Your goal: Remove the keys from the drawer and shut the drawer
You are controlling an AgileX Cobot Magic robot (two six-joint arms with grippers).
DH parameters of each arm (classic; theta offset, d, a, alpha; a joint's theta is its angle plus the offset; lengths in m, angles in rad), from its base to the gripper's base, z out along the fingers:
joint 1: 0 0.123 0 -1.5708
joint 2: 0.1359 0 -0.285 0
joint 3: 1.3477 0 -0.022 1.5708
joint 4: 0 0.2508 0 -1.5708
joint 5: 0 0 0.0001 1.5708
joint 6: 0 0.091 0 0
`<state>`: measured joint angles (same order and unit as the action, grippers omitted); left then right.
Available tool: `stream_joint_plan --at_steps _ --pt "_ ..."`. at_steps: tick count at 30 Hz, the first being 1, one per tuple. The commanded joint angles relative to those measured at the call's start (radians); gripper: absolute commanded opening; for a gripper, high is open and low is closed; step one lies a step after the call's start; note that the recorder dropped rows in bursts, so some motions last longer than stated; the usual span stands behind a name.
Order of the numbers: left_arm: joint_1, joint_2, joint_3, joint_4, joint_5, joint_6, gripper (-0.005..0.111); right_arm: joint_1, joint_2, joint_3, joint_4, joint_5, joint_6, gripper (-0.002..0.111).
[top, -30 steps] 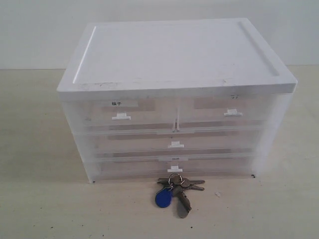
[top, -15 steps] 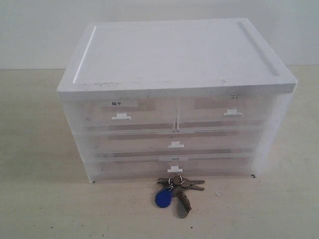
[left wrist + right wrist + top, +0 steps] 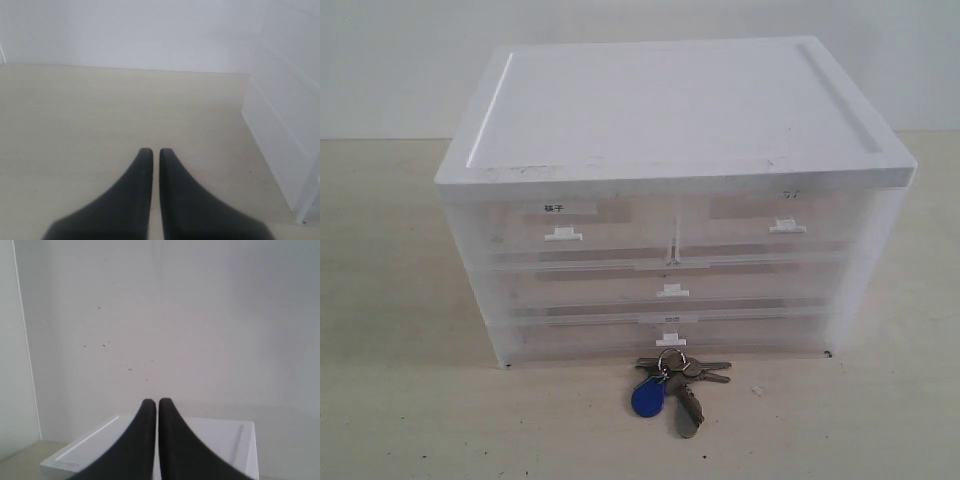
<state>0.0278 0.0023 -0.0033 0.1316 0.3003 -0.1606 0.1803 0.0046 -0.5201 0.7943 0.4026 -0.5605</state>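
Note:
The keys [image 3: 670, 388], silver-grey on a ring with a round blue fob, lie on the table just in front of the drawer cabinet [image 3: 670, 120]. The upper full-width translucent drawer [image 3: 672, 285] with its small white tab sits flush with the cabinet front, pushed in. Neither arm shows in the exterior view. My left gripper [image 3: 151, 151] is shut with nothing between its dark fingers, over bare table beside the cabinet's side [image 3: 280, 110]. The right gripper [image 3: 151, 402] is shut and empty too, held high above the cabinet's white lid [image 3: 220, 440].
The cabinet also has two half-width labelled drawers [image 3: 565, 225] on top and a lowest wide drawer [image 3: 670, 335], all pushed in. A pale wall [image 3: 160, 315] stands behind. Light wooden tabletop [image 3: 400, 400] spreads around the cabinet.

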Motion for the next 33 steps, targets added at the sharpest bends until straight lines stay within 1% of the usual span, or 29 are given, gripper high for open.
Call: stream_joint_plan --at_steps 1,7,10,13,20,25,33 --pt "0.002 -0.002 0.003 -0.004 -0.001 0.004 0.005 -0.035 -0.005 0.003 0.006 -0.018 0.027 0.000" --pt "0.002 -0.002 0.003 -0.004 -0.001 0.004 0.005 -0.122 -0.005 0.003 0.006 -0.012 0.021 0.000" --pt "0.002 -0.002 0.003 -0.004 -0.001 0.004 0.005 -0.151 -0.005 0.003 0.006 0.026 0.002 0.000" --pt "0.002 -0.002 0.003 -0.004 -0.001 0.004 0.005 -0.151 -0.005 0.003 0.006 0.050 -0.071 0.000" --pt "0.002 -0.002 0.003 -0.004 -0.001 0.004 0.005 -0.151 -0.005 0.016 0.004 0.054 -0.127 0.000" --pt "0.002 -0.002 0.003 -0.004 -0.001 0.004 0.005 -0.151 -0.005 0.114 0.004 0.000 -0.137 0.000" --pt "0.002 -0.002 0.003 -0.004 -0.001 0.004 0.005 -0.151 -0.005 0.265 0.004 -0.074 -0.046 0.000"
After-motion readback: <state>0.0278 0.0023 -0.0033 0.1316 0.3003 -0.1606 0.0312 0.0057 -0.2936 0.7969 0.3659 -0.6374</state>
